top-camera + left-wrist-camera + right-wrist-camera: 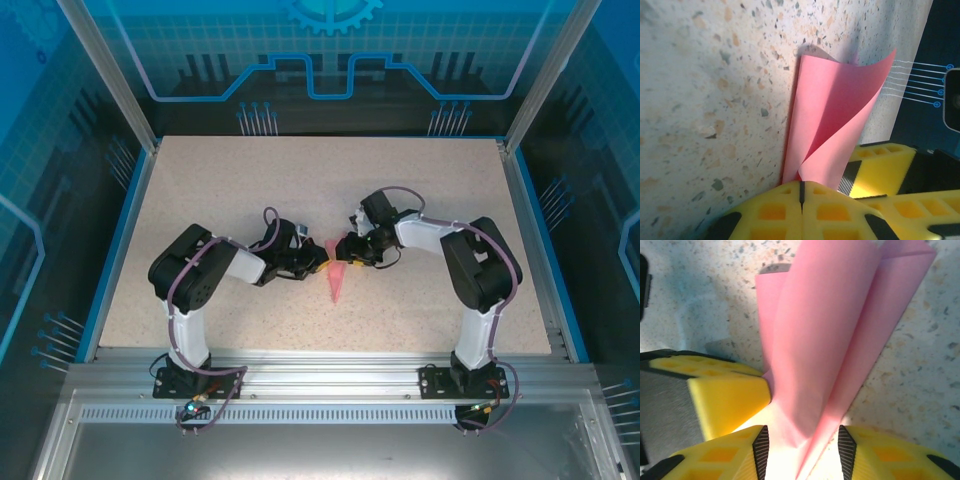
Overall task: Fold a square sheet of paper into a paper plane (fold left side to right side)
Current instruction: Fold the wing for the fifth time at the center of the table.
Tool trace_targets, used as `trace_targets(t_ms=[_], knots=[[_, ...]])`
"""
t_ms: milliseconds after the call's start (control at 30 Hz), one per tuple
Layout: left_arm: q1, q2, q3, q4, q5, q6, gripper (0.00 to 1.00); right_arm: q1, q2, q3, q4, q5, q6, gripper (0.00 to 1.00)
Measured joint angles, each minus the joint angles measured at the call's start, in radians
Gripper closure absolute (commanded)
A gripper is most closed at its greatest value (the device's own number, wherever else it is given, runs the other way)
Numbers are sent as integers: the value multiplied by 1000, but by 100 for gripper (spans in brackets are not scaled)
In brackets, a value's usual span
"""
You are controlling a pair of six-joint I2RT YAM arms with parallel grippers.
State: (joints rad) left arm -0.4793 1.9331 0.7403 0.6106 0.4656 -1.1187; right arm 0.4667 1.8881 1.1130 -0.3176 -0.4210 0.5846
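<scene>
We find the paper plane (pixel 337 281) lying between the grippers, its long axis running far to near with the point toward the near side, the left gripper (pixel 801 192) clenched, apparently on its left flap, and the right gripper (pixel 802 452) straddling it with jaws parted.

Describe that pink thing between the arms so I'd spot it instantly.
Find the speckled beige table. At its middle, where two black-and-white arms meet, is a slim pink-red folded paper dart, pointing toward the near edge; nothing else there is pink.
</scene>
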Motion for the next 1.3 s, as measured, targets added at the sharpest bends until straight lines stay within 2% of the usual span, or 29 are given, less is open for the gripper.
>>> trace_targets(t_ms=[100,233,500,967,1300], knots=[[0,0,3,-5,0,0,95,0,-21,-6,27,-29,6,70],[0,0,4,-9,1,0,96,0,-24,-7,73,-61,26,71],[0,0,5,-12,0,0,100,0,16,-7,98,-59,32,71],[0,0,6,-19,-5,0,100,0,74,22,69,-51,24,71],[0,0,6,-19,-5,0,100,-25,43,40,53,-58,21,71]])
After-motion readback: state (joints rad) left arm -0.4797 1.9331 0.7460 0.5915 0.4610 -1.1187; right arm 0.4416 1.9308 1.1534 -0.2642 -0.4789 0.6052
